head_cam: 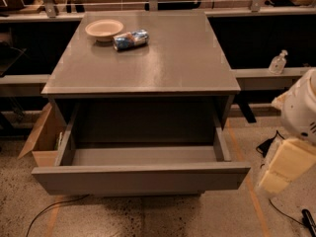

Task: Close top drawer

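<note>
The top drawer [140, 177] of the grey cabinet [148, 58] is pulled far out toward the camera. Its wide plain grey front faces me and its deep grey box interior [143, 154] looks empty. White and cream parts of my arm [294, 132] show at the right edge, to the right of the drawer's front corner and apart from it. The gripper itself is in view.
A cream bowl [104, 29] and a blue-and-white can lying on its side [130, 39] sit on the cabinet top. An open cardboard box [43, 137] stands on the floor at the left. A clear pump bottle [278, 63] stands on a ledge at the right. Cables [269, 144] lie on the floor.
</note>
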Tool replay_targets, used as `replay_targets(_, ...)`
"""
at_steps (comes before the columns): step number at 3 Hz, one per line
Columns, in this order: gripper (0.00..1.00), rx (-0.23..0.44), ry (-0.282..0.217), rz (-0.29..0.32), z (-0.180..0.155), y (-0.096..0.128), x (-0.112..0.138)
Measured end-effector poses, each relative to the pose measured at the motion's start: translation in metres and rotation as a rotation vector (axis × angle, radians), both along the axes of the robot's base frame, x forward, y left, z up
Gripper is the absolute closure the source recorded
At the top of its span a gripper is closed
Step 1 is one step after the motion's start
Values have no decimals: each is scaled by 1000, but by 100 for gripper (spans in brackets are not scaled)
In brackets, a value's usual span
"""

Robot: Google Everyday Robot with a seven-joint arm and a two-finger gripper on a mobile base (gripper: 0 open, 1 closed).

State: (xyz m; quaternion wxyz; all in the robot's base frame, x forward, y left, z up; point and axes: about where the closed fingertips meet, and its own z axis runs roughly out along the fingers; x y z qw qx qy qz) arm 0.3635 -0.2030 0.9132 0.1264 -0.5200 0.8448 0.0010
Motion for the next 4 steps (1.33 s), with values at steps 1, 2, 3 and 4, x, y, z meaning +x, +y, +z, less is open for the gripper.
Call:
replay_targets(1,0,49,83,-22,-47,17,-25)
replay_targets(2,0,50,104,-22,-56,18,-31)
replay_targets(3,0,52,112,-21,-62,20,-31)
replay_targets(4,0,95,163,0,-97,38,-37)
